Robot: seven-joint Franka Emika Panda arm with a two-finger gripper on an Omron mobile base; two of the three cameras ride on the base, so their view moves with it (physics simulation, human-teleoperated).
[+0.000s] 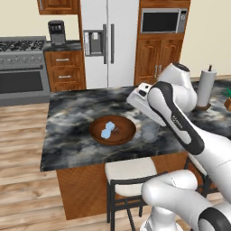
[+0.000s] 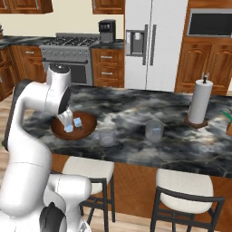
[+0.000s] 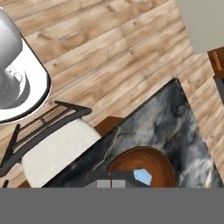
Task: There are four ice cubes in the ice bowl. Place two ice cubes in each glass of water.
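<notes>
Gripper (image 2: 68, 121) pressed together, raised well above the counter, with nothing at its tips. Ice cubes (image 1: 108, 129) clustered in the bowl middle on the marble counter (image 1: 67, 135). One glass (image 2: 107, 136) just beside the bowl, another glass (image 2: 154, 130) further right, a stool (image 2: 87, 168) below.

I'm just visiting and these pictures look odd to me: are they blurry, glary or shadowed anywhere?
Left base view: even, flat light, the bowl casts barely any shadow, and the glass is faint. Right base view: the same soft render, and no glare on the counter. Hand view: tilted, with the ice sharp enough.
</notes>
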